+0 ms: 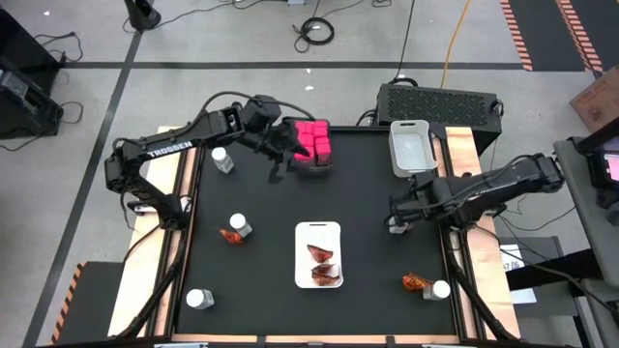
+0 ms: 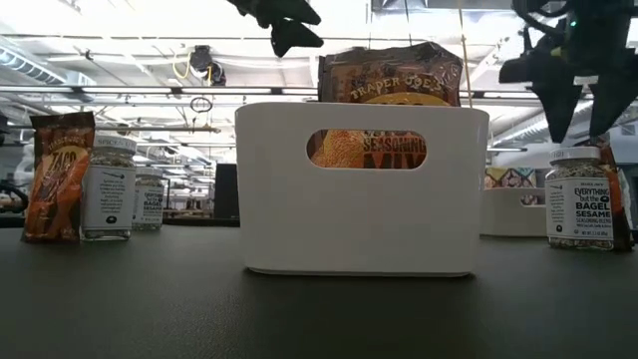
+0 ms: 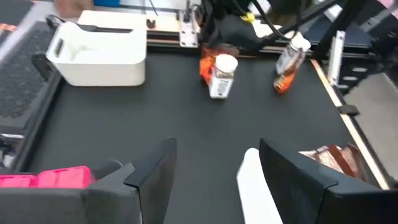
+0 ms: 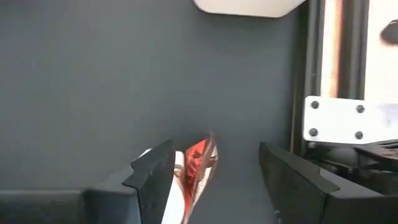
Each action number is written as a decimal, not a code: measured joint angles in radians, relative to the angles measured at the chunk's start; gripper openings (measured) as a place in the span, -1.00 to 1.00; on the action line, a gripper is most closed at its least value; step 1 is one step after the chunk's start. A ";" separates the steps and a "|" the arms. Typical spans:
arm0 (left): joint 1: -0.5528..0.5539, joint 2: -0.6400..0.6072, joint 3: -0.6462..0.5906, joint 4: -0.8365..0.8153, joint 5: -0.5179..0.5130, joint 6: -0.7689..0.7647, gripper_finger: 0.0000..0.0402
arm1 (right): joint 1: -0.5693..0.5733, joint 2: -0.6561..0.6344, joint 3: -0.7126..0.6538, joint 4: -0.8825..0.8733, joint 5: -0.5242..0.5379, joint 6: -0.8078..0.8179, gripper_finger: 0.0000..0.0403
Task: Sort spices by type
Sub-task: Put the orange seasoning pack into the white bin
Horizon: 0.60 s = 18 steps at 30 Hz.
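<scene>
Several pink cube boxes (image 1: 313, 143) sit together at the far middle of the table. My left gripper (image 1: 279, 155) hangs open just left of them, nothing between its fingers (image 3: 208, 180). My right gripper (image 1: 397, 218) points down, open, above a white-capped jar (image 2: 580, 194) with a red-orange packet (image 4: 200, 163) leaning on it near the right edge; its fingers stand on either side without touching. Three packets (image 1: 322, 263) lie on the white tray (image 1: 318, 232). Other jars stand at the far left (image 1: 221, 159), mid left (image 1: 240, 224) beside a packet (image 1: 229, 235), near left (image 1: 200, 300) and near right (image 1: 440, 288) beside a packet (image 1: 416, 282).
A white bin (image 1: 410, 147) stands at the far right of the table. The raised table rail (image 4: 323, 68) runs close beside my right gripper. Bare black tabletop lies between the tray and the pink boxes.
</scene>
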 joint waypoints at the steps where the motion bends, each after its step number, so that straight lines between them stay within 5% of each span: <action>1: 0.000 0.000 0.000 0.009 -0.010 -0.003 0.16 | 0.000 0.000 -0.009 0.014 0.000 -0.004 0.12; 18: 0.001 0.000 0.000 0.024 -0.035 0.000 0.16 | 0.000 0.001 -0.106 0.139 -0.066 -0.007 0.06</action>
